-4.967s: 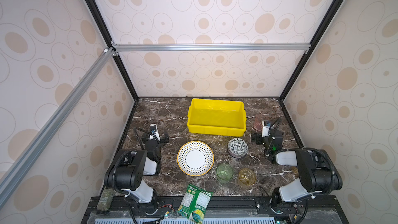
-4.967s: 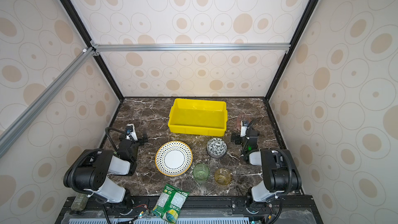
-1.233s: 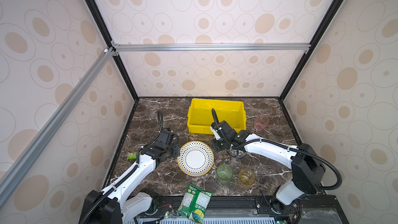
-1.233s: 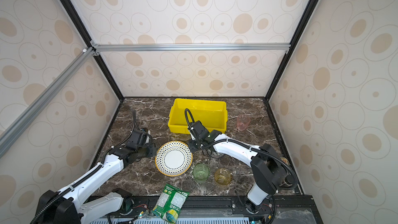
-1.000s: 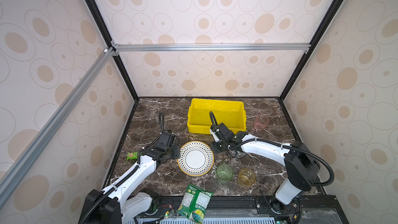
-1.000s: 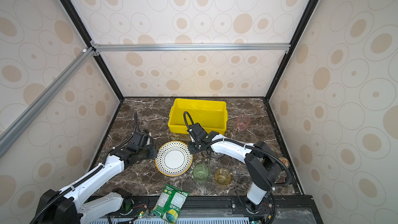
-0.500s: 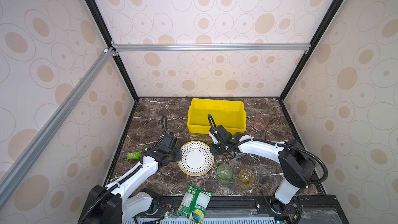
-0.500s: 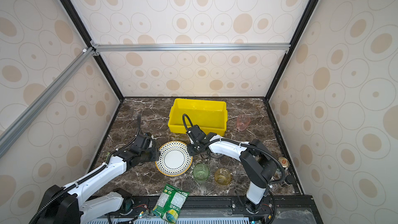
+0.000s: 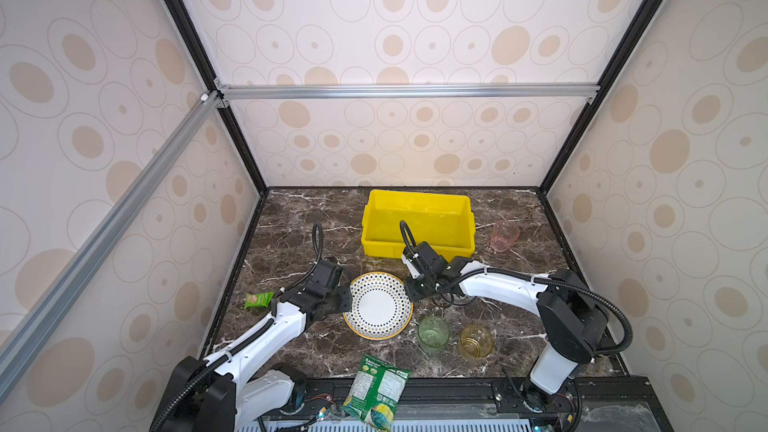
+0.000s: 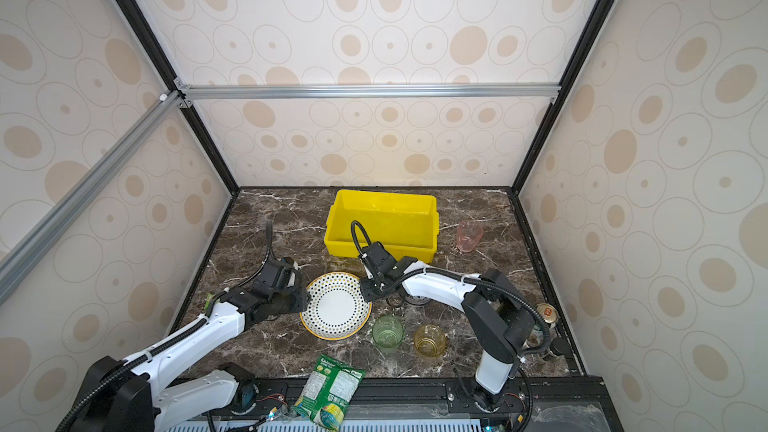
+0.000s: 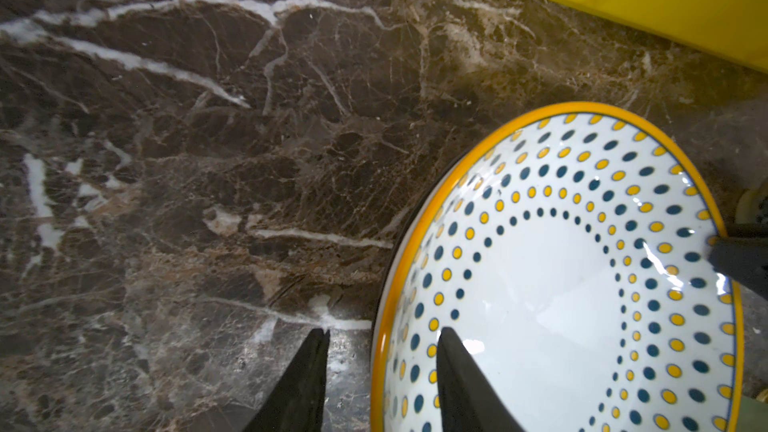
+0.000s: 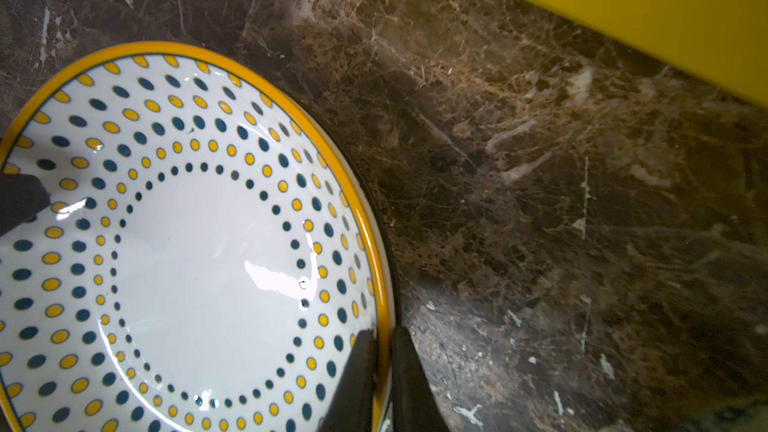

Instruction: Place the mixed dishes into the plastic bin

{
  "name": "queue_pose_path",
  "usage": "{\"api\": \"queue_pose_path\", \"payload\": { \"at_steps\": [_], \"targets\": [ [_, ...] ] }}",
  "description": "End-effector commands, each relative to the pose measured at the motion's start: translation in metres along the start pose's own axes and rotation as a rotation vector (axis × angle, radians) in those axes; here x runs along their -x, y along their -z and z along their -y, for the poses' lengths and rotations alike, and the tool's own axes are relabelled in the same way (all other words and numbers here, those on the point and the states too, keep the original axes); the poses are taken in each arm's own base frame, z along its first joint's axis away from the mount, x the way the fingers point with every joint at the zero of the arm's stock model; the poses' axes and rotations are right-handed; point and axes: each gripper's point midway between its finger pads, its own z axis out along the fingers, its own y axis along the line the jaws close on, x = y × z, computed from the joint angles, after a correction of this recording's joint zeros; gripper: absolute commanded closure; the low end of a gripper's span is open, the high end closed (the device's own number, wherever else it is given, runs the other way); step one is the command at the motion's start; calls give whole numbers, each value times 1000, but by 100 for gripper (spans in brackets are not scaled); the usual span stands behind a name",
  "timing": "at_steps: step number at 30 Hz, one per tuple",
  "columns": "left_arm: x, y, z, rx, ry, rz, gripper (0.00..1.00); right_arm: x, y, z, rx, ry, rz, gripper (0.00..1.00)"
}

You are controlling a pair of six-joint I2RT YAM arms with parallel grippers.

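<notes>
Toward the counter's (image 9: pixel 291 218) front, short of the yellow bin (image 9: pixel 419 205), sits the dotted plate (image 9: pixel 380 305). The right fingers (image 12: pixel 357 376) have just clamped its rim. The left fingers (image 11: pixel 461 384) straddle the opposite rim, narrowing but apart, so a two-armed lift looks near.

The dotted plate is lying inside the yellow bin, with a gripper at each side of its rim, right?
No. The dotted plate is outside the yellow bin, on the marble table in front of it, as both top views show. The left gripper and right gripper do flank its rim.
</notes>
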Motion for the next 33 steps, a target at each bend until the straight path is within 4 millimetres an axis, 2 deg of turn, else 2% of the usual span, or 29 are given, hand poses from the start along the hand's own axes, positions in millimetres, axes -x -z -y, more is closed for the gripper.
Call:
{"api": "queue_pose_path", "payload": {
  "at_steps": [1, 15, 24, 33],
  "targets": [
    [-1, 4, 4, -19, 17, 5, 60, -15, -9, -4, 2, 2, -43, 89],
    [-6, 5, 10, -50, 27, -16, 67, -18, -13, -16, 34, 18, -53, 90],
    [-8, 10, 14, -61, 31, -29, 67, -20, -18, -29, 62, 37, -61, 91],
    [-6, 19, 11, -42, 43, -16, 67, -22, -12, -35, 58, 54, -57, 91]
  ]
}}
